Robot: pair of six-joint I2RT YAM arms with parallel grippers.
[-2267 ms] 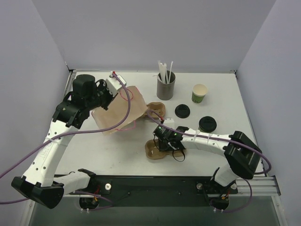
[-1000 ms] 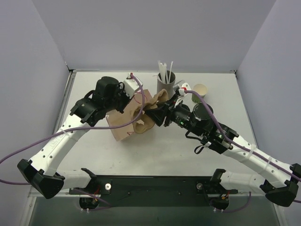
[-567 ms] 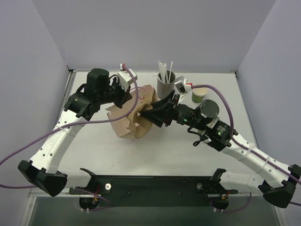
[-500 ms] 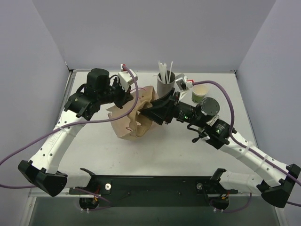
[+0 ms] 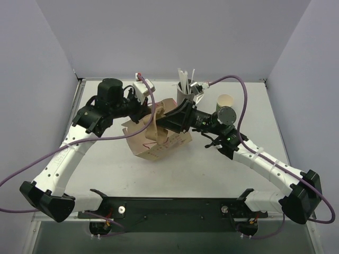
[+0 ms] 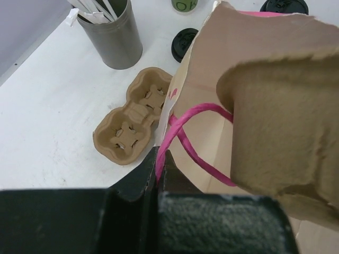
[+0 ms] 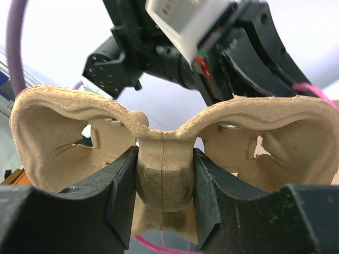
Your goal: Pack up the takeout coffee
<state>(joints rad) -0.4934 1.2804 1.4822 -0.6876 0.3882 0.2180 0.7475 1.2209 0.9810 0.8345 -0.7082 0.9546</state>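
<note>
The paper bag (image 6: 254, 79) pinched, the cup carrier (image 7: 63, 121) clamped, the takeout coffee (image 6: 283, 5) far ahead on the table (image 6: 53, 95).

The left gripper (image 6: 159, 157) has its jaws pressed together on the bag's rim. The bag is creased brown kraft paper with a ragged top edge, and a twisted pink cord handle (image 6: 196, 153) runs into the pinch. The right gripper (image 7: 164, 174) squeezes the centre ridge of the carrier, rough moulded pulp with two scooped wells, held at the bag's mouth. The coffee stands well ahead and to the right of the left gripper, past the bag's top edge. Only its dark, smooth, round top shows, facing up, so the cup appears upright; its green wall is hidden. The black lid (image 6: 185, 45) lies flat ahead of that gripper, just left of the bag.
</note>
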